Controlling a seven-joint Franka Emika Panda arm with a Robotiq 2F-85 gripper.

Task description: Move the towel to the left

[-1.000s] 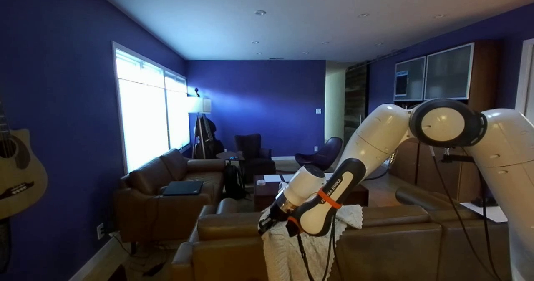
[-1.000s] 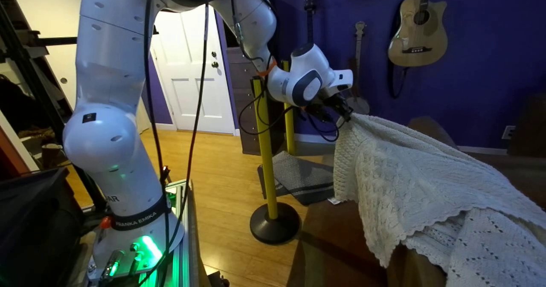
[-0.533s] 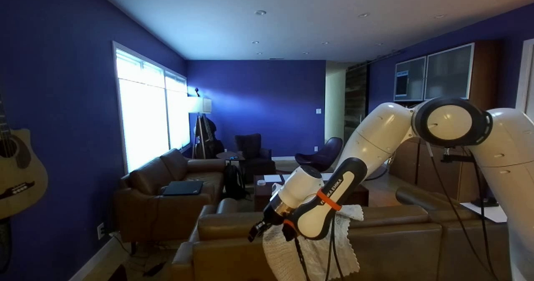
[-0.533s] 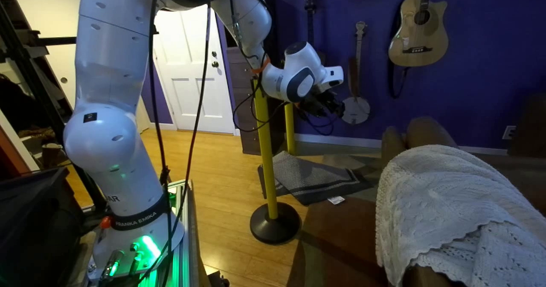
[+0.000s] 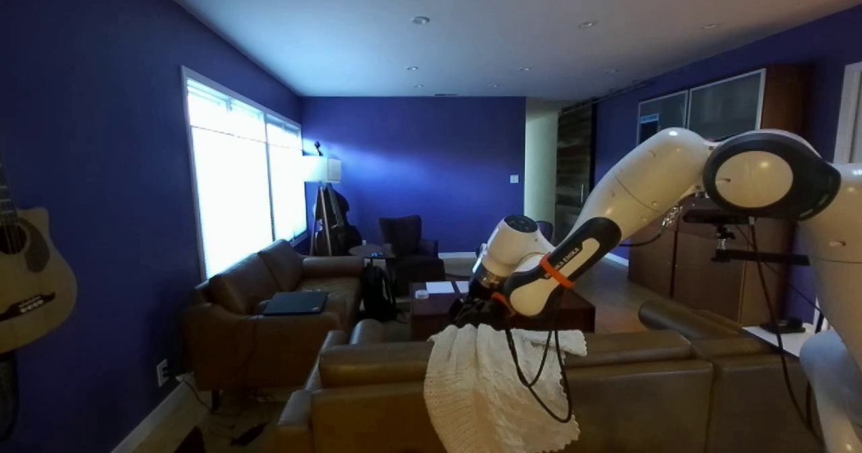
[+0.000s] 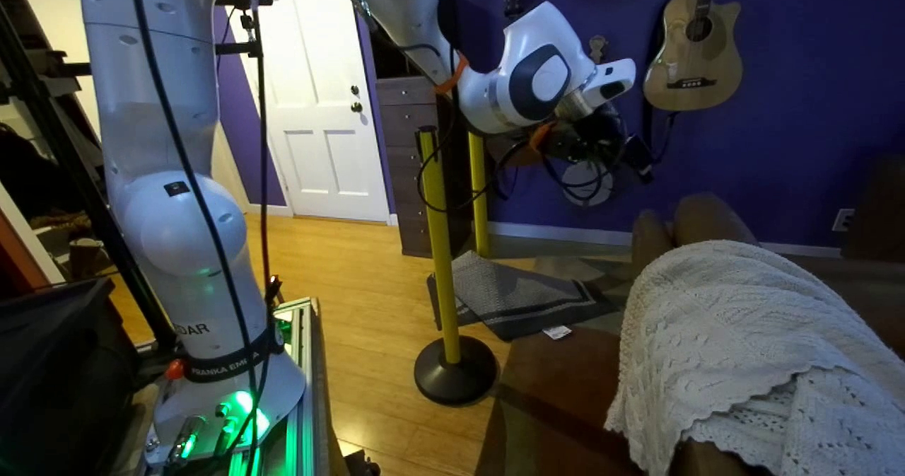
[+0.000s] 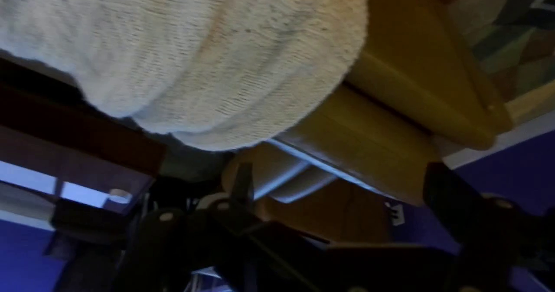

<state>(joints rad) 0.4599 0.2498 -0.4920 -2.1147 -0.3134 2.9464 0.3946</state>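
Observation:
The white knitted towel lies draped over the back of a brown leather sofa, its scalloped edge hanging down the near side. In an exterior view the towel is rumpled and rests wholly off the gripper, which is above it, with a gap between. Seen by the wrist camera, the gripper has its two dark fingers spread far apart and nothing between them. The towel fills the upper left of that view, beyond the fingertips.
A low table stands behind the sofa, and another sofa with a dark laptop is by the window. Yellow posts stand near the arm, close to a grey mat. Cables hang from the arm in front of the towel.
A second ago the gripper held up a corner of the towel. It has let go, the cloth has dropped onto the sofa back, and the arm has backed off, then risen above the sofa.

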